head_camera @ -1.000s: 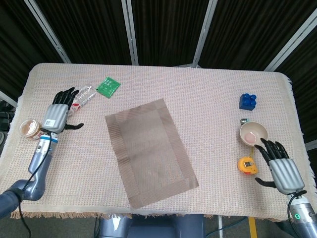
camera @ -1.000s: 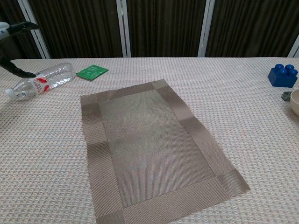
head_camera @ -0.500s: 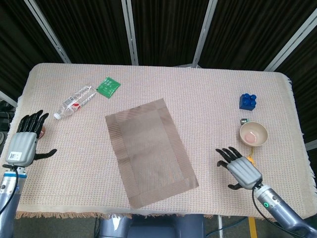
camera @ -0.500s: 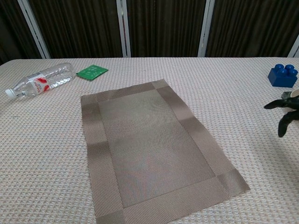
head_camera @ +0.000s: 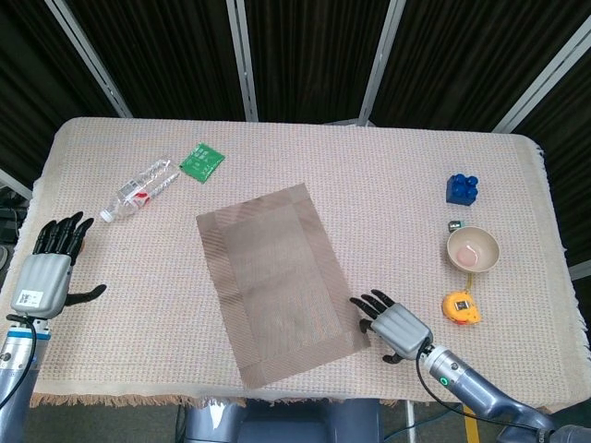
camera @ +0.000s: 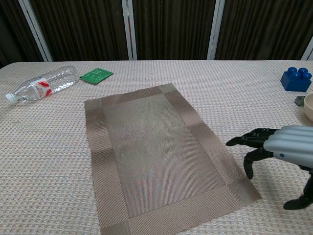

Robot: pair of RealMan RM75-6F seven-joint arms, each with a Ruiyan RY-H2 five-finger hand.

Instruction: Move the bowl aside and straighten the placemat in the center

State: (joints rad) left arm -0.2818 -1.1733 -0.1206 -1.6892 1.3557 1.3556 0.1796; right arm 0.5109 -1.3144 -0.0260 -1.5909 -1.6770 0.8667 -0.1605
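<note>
The brown placemat (head_camera: 278, 280) lies skewed in the middle of the table, also in the chest view (camera: 159, 152). A cream bowl (head_camera: 473, 249) with a pink inside sits at the right, its rim just visible at the chest view's edge (camera: 308, 107). My right hand (head_camera: 392, 323) hovers open with fingers spread beside the mat's near right corner, seen close in the chest view (camera: 279, 149). My left hand (head_camera: 46, 270) is open at the table's left edge, far from the mat; the chest view does not show it.
A clear plastic bottle (head_camera: 138, 187) and a green packet (head_camera: 201, 161) lie at the back left. A blue toy brick (head_camera: 463, 187) stands behind the bowl, with a small metal clip (head_camera: 454, 224) between them. A yellow tape measure (head_camera: 461, 307) lies in front of the bowl.
My right hand has moved left from beside the bowl to the mat's near right corner. My left hand pulled back from near the bottle to the table's left edge.
</note>
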